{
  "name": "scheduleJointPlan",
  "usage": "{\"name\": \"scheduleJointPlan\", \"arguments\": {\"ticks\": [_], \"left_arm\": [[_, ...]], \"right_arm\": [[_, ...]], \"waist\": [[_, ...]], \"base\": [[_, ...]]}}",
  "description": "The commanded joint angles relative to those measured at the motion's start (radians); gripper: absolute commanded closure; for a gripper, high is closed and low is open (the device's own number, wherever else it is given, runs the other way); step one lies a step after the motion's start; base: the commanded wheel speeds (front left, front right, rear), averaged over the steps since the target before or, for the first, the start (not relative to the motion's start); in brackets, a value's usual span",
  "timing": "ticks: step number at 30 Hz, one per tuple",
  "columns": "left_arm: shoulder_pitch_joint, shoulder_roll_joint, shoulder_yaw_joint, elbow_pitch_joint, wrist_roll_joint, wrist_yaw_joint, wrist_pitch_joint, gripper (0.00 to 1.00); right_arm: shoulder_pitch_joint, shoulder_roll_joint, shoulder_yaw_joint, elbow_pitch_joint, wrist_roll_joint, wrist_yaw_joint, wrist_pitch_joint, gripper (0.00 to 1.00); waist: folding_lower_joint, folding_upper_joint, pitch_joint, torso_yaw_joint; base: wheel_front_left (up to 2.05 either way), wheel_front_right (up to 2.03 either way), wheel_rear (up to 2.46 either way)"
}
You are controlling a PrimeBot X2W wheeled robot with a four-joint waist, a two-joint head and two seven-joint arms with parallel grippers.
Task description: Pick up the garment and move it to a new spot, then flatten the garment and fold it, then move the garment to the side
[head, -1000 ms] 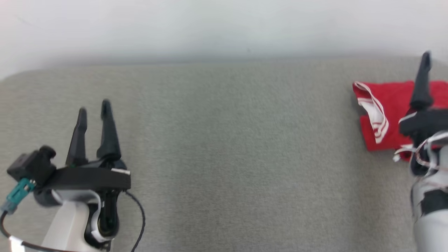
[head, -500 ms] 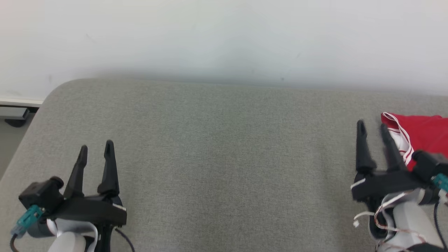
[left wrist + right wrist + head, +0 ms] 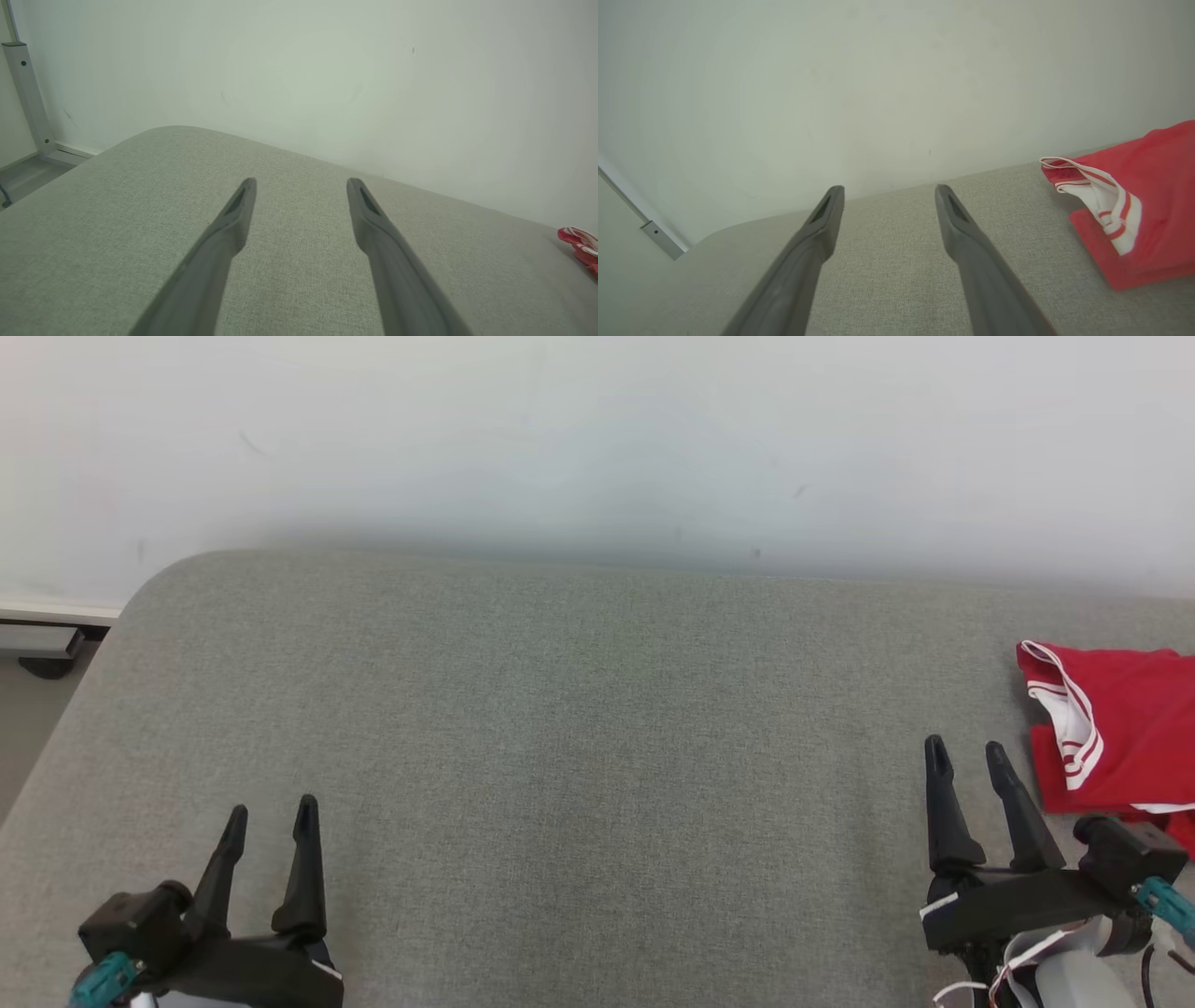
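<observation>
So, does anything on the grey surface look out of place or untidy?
Nothing serious. The red garment lies folded on the right side of the grey surface; only its white striped band is flipped over on top, which looks slightly untidy.

1. The table [image 3: 560, 728] was covered in grey woven cloth, matt, with a fine, slightly rough weave.
2. The garment [image 3: 1130, 709] was soft red cloth, matt and lightly creased. Its white trim band with red stripes was cloth too.
3. The left gripper [image 3: 272, 807] and right gripper [image 3: 963, 745] looked like dark plastic, smooth and matt.
4. The wall [image 3: 597, 429] was pale, smooth and matt, with a few small scuffs.
5. The post [image 3: 28, 93] by the wall looked like pale painted metal, smooth.
</observation>
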Motion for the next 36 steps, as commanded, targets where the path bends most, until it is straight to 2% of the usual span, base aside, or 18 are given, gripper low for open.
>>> {"name": "scheduleJointPlan", "arguments": {"ticks": [1,9,17,36], "left_arm": [[0.014,0.008,-0.002,-0.009,0.008,-0.004,-0.004,0.00],[0.049,0.019,-0.011,-0.018,0.030,-0.023,-0.007,0.00],[0.094,0.019,-0.007,-0.022,0.024,-0.015,-0.006,0.00],[0.133,0.044,-0.021,-0.066,-0.001,0.011,0.088,0.00]], "right_arm": [[0.012,-0.003,0.002,-0.011,-0.012,-0.002,-0.006,0.00],[0.077,-0.003,0.021,-0.037,-0.046,-0.002,-0.005,0.00],[0.136,-0.003,-0.012,-0.048,-0.082,-0.002,0.028,0.00],[0.176,-0.003,-0.053,-0.087,-0.119,-0.002,0.139,0.00]], "waist": [[0.0000,0.0000,0.003,-0.004],[0.0000,0.0000,-0.002,-0.023],[0.0000,0.0000,-0.031,-0.022],[0.0000,0.0000,-0.041,-0.015]], "base": [[0.00,0.00,0.00],[0.00,0.00,0.00],[0.00,0.00,0.00],[0.00,0.00,0.00]]}}
